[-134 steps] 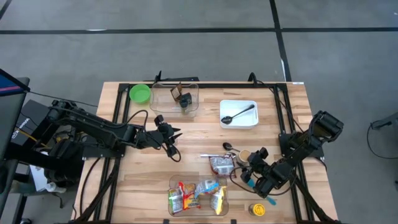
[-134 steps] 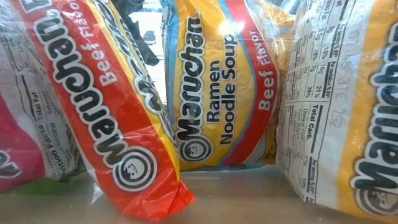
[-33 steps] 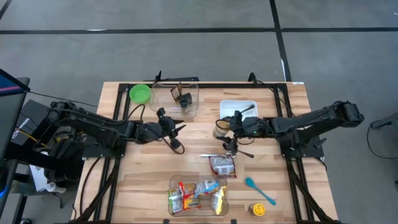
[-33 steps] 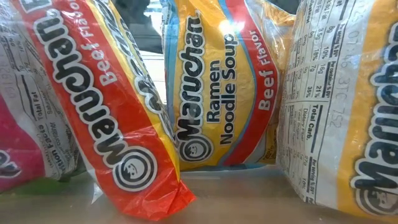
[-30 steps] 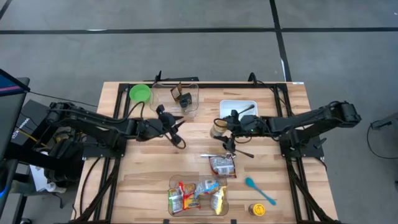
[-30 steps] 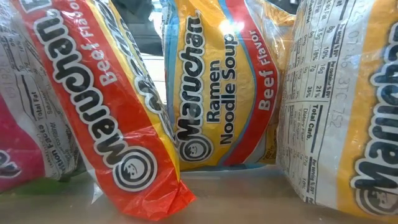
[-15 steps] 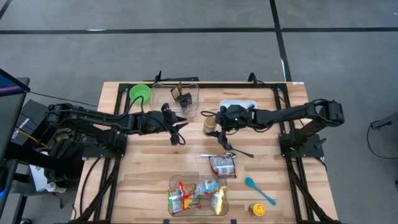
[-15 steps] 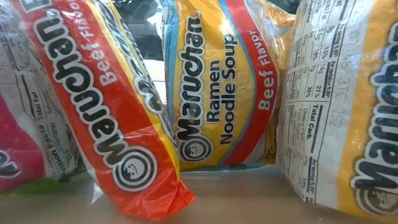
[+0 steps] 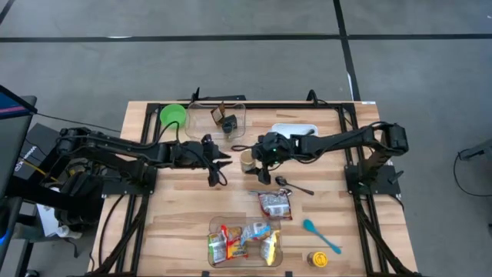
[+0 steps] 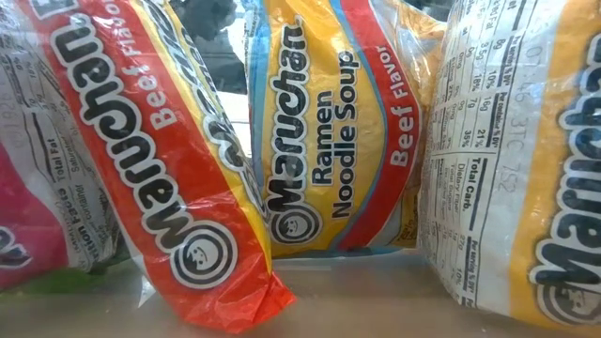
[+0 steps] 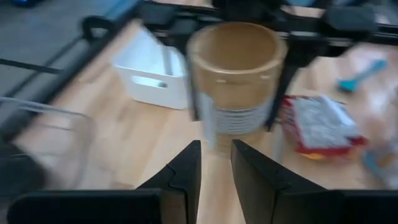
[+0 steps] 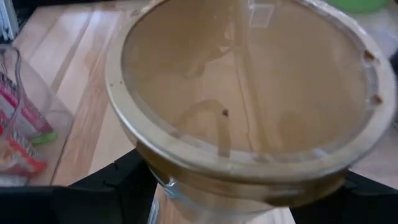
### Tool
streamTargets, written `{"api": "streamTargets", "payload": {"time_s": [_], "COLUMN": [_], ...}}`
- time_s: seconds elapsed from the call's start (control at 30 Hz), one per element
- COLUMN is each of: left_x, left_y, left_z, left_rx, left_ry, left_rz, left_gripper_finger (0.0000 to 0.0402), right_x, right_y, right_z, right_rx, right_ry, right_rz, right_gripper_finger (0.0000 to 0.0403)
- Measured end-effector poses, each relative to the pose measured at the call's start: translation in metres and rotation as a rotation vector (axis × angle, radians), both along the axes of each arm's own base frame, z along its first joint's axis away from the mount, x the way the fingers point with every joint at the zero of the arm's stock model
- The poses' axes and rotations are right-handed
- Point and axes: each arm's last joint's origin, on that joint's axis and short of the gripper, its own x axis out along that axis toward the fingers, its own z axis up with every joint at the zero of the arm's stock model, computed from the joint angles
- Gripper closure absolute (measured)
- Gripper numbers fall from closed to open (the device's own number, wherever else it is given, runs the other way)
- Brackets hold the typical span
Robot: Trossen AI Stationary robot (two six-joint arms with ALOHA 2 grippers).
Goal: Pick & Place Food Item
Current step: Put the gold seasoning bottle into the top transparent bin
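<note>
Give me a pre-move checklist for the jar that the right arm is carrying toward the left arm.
1. Right gripper grips the jar: ok, a finger on each side in the left wrist view.
2. Jar upright: ok, open mouth on top in the left wrist view.
3. Left gripper faces the jar: ok.
4. Left fingers wide enough for the jar: not ok, the gap is narrower than the jar.
5. Jar clear of the white tray: ok.
6. Jar contents: cannot tell.
</note>
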Motion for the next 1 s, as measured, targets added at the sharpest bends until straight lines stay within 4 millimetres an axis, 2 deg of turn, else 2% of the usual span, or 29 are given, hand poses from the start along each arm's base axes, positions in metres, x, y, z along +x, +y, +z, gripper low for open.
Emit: {"api": "streamTargets", "payload": {"time_s": [0.13, 0.33, 0.47, 0.6, 0.87, 0.93, 1.0], "left_x": [0.0, -0.001, 0.0, 0.0, 0.001, 0.001, 0.001], "left_y": [-0.007, -0.012, -0.012, -0.012, -0.011, -0.011, -0.011], "left_z": [-0.001, -0.001, -0.001, -0.001, 0.001, 0.002, 0.002], "left_rx": [-0.036, -0.038, -0.038, -0.037, -0.036, -0.035, -0.035], "left_ry": [0.014, 0.015, 0.015, 0.011, -0.008, -0.02, -0.03], "left_rz": [-0.089, -0.111, -0.11, -0.111, -0.107, -0.107, -0.108], "left_gripper_finger": [0.032, 0.0319, 0.0293, 0.0227, 0.0048, 0.0019, 0.0007], "right_x": [0.006, 0.006, 0.006, 0.006, 0.007, 0.006, 0.006], "right_y": [0.007, 0.016, 0.017, 0.017, 0.016, 0.016, 0.016], "right_z": [-0.003, -0.001, 0.001, 0.001, 0.0, 0.0, 0.0], "right_rx": [0.001, 0.003, 0.002, 0.002, 0.002, 0.002, 0.002], "right_ry": [0.021, 0.008, -0.001, 0.0, 0.004, 0.006, 0.005], "right_rz": [0.022, 0.049, 0.053, 0.05, 0.047, 0.047, 0.047], "right_gripper_finger": [0.0126, 0.0126, 0.0126, 0.0126, 0.0126, 0.0126, 0.0126]}}
